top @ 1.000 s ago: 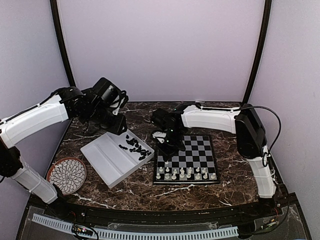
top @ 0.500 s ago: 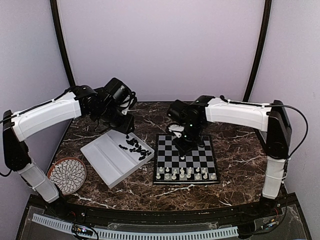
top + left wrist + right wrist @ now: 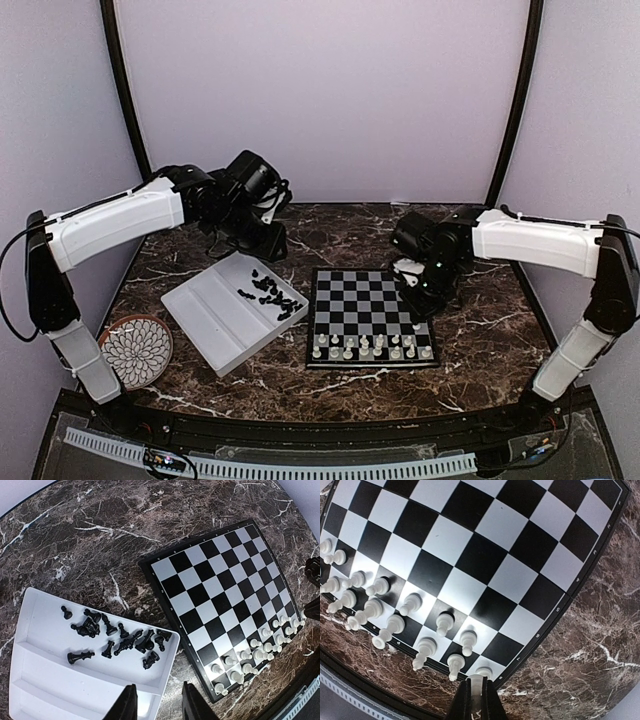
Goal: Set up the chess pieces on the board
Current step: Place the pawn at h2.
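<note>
From above, the board (image 3: pixel 370 300) lies on the counter (image 3: pixel 470 340), with white pieces (image 3: pixel 370 348) along its near rows and black pieces (image 3: pixel 270 291) in the white tray (image 3: pixel 215 325) beside it. The left wrist view shows the left gripper (image 3: pixel 159 706) open and empty over the tray's edge. The right wrist view shows the right gripper (image 3: pixel 476 700) pinching 1 white piece (image 3: pixel 477 682) at the board's corner.

board (image 3: pixel 485 555) rim: tiny pale coordinate characters run along the dark border at its right edge in the right wrist view, too small to read surely
other text: none legible
</note>
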You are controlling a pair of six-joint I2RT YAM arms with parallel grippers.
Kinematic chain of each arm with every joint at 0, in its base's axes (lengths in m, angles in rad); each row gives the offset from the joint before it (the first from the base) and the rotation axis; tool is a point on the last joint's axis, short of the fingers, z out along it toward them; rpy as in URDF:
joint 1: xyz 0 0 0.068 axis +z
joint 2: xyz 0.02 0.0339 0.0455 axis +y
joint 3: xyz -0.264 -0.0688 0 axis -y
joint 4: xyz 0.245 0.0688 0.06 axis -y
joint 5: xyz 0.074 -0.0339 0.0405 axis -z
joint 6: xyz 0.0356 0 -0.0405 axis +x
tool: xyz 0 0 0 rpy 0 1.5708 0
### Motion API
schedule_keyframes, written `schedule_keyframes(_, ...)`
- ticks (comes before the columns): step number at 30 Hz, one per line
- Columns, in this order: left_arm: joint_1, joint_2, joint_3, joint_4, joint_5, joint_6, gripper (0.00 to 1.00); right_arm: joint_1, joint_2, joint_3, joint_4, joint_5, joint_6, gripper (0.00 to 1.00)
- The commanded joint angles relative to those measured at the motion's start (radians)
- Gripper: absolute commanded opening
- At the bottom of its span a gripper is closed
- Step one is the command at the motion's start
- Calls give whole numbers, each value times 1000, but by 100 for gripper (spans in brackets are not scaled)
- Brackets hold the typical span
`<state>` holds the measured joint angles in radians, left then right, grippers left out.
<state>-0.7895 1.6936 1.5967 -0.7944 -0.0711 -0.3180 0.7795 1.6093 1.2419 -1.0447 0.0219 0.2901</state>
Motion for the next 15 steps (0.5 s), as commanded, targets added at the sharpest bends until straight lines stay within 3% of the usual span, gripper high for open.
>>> schedule_keyframes(1,-2,-5,23,1,25,-10,33,-11,-53,-57,47,-1,30,0)
schedule_keyframes(15,-2,-68,-50,4,32,-74,32,-19,-49,-153,89,27,26,1)
